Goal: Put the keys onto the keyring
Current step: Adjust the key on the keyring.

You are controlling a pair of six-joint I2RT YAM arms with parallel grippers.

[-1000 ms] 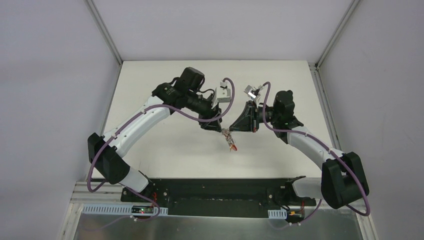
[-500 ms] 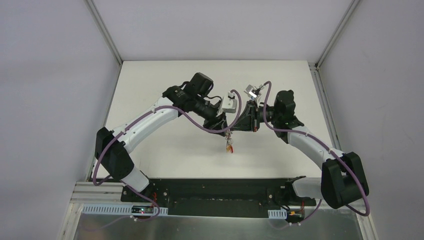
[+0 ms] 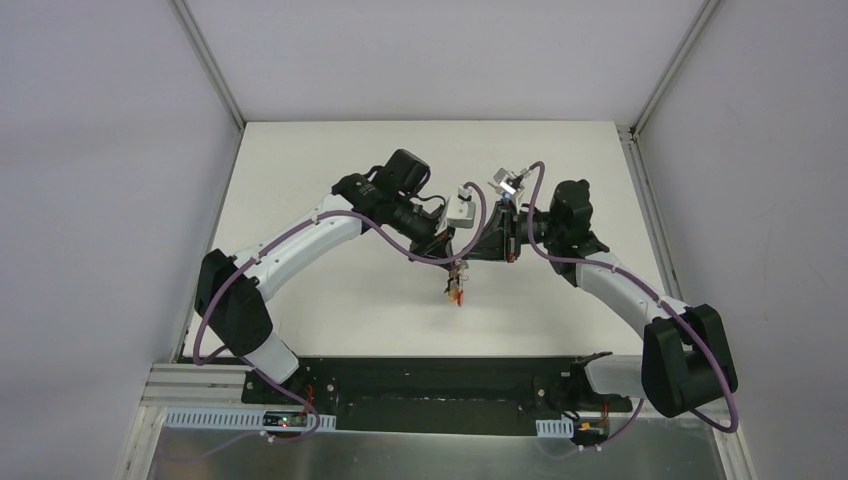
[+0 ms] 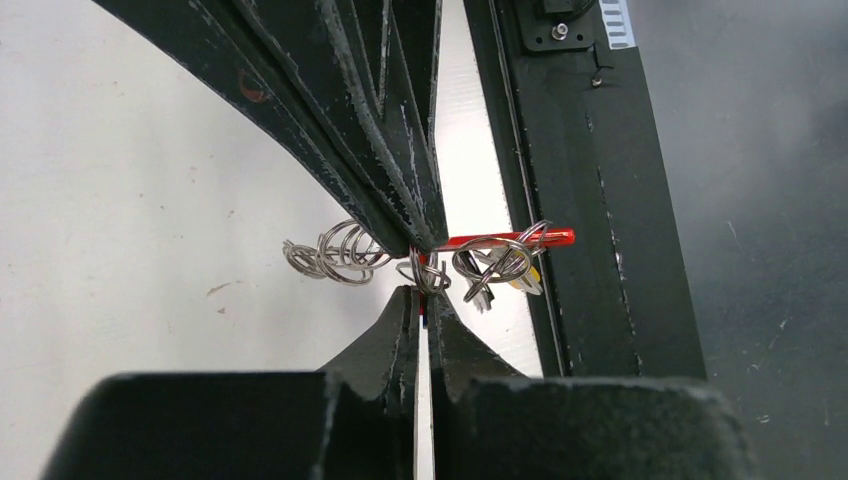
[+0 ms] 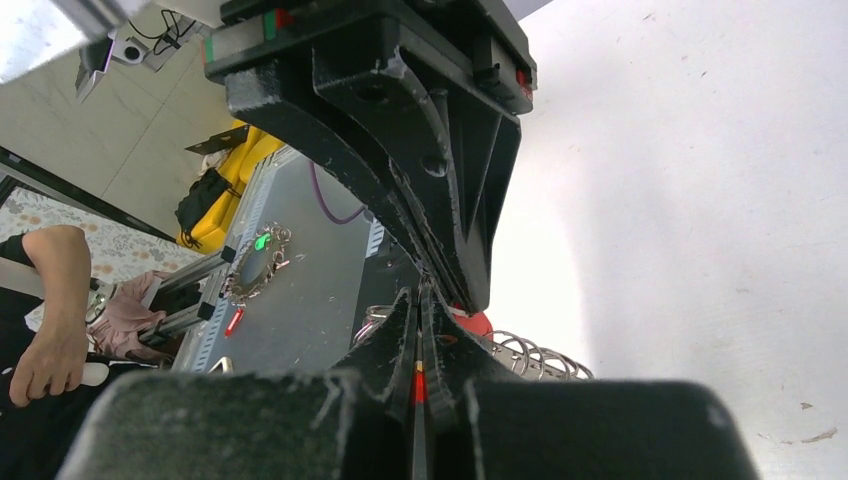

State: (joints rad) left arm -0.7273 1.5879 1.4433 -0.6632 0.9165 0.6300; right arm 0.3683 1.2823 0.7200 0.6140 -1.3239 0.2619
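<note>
1. Left gripper (image 4: 421, 296): the jaws are closed to a thin slit. The tips pinch the keyring (image 4: 510, 238) at a small wire loop where its red half begins.
2. Right gripper (image 5: 418, 298): the jaws are pressed fully together. A red sliver of the keyring shows between its fingers, so it grips the same loop from the right side.
3. Grippers together: they meet tip to tip over the middle of the table, the left one reaching in from the left and the right one from the right. Whether the tips touch cannot be told.
4. Keyring, position: it is held clear of the table between the two sets of tips. From the left wrist it is seen edge-on, with the red half showing as a thin bar. From above it hangs just on the near side of the tips.
5. Wire rings (image 4: 335, 255): these are silver coils, with one cluster on each side of the pinch point.
6. Keys (image 4: 487, 285): a small bunch is tangled among the rings just under the red bar. One yellow tag (image 4: 527, 283) is visible, but the number of keys cannot be told.
7. Table (image 3: 330, 300): the surface is white and bears a few faint scuffs.
8. Left arm (image 3: 300, 235) and right arm (image 3: 610, 285): both are white and black. They arch inward from the near edge, and each carries a purple cable.
9. Base plate (image 3: 440, 375): a black plate runs along the near edge and carries both arm bases.
</note>
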